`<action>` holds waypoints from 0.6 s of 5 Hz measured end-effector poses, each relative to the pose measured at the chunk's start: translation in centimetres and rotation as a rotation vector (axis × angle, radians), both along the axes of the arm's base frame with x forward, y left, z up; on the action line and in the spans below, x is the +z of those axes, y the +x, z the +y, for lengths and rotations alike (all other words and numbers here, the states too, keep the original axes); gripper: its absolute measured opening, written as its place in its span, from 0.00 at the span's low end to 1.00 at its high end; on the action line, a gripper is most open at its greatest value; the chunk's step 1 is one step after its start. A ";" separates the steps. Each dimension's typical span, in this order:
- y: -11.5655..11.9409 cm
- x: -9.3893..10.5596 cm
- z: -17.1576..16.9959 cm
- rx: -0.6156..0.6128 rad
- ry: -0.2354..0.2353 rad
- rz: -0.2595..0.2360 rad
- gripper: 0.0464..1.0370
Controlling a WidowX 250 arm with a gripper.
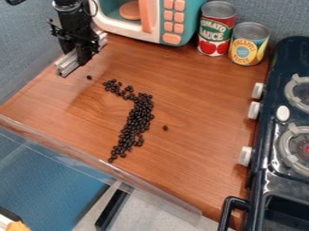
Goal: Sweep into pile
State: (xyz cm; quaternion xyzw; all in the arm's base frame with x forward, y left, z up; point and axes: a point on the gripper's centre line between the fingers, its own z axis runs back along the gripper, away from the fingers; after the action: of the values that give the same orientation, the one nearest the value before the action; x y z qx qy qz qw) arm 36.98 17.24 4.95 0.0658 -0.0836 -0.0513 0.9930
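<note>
Well — beyond the beans stand microwave and cans.

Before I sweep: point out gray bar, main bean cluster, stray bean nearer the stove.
Gray bar [67, 66]: camera view, near end.
Main bean cluster [138, 118]: camera view, thick middle.
Stray bean [165, 127]: camera view, its center.

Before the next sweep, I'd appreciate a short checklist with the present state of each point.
1. Bar at the hand: ok.
2. Bar gripped firmly: cannot tell.
3. Dark beans in one compact pile: not ok, they form a long bent band.
4. No strays: not ok, one bean lies near the bar, another beside the band.
5. Cans apart from the beans: ok.
6. Stove apart from the beans: ok.
</note>
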 end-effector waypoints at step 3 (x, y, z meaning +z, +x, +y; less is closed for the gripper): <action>0.1 -2.4 1.2 -0.199 0.109 0.016 0.34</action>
State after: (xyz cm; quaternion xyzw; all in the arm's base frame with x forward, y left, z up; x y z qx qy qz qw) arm 37.09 18.40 2.58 0.1104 -0.0791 -0.1545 0.9786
